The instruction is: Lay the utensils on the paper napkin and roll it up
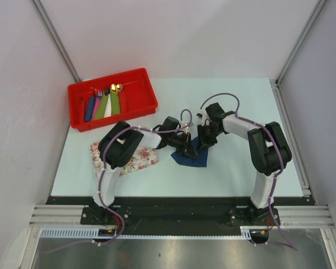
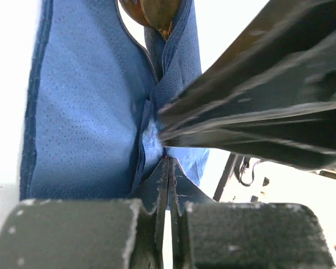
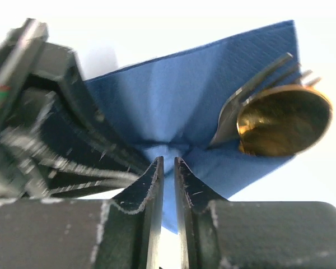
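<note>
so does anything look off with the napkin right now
the navy napkin is bunched into a creased peak where the left claw pinches it, not lying flat; the spoon bowl and fork tines poke past its edge

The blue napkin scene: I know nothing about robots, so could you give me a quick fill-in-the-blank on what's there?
The spoon on the napkin is ____ coloured.
Beside the spoon lies a silvery ____.
The coloured rolls sit in a ____ bin.
The left pincer is pinching the ____.
Missing words: gold, fork, red, napkin.
</note>
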